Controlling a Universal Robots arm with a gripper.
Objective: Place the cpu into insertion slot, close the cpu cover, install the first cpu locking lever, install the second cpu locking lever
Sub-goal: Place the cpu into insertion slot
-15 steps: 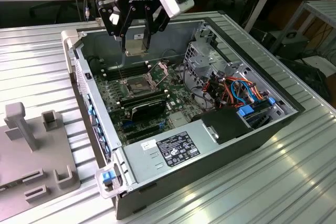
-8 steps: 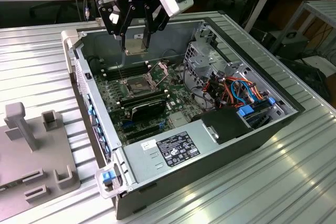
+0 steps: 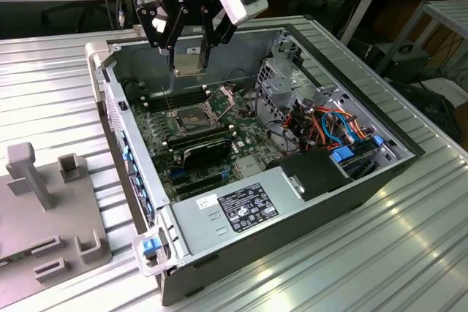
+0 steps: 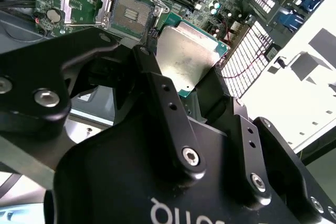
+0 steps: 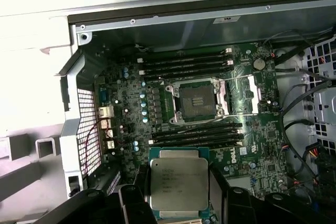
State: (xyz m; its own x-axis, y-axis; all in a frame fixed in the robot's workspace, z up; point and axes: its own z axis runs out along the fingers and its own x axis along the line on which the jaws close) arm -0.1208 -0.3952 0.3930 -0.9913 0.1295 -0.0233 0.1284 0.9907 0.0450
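The chip (image 5: 178,184) is up in the air, held by the hand (image 3: 189,63). The hand is clenched on it. Two black fingers (image 4: 157,93) press on two facing edges. The chip's dull silver top shows in both wrist views.

The chip is not in the slot (image 3: 186,117). In the exterior view the slot lies at 6 o'clock from the chip, down on the green board (image 3: 159,145) and apart from it. The slot is dark and bare, with a thin shiny rim.

The cover (image 4: 68,4) is swung open and lies just beside the slot. The green board shows through its square hole. Long black memory slots (image 5: 189,61) run along two sides of the slot.

All of this sits inside an open computer case (image 3: 307,228). In the exterior view, a grey power box (image 3: 241,208) with a label is at 5 o'clock from the slot. A bunch of orange and blue wires (image 3: 333,122) is at 3 o'clock from the slot.

The case rests on a ribbed metal counter (image 3: 409,253). A grey holder (image 3: 51,217) with little blocks on it sits on the counter at 8 o'clock from the case.
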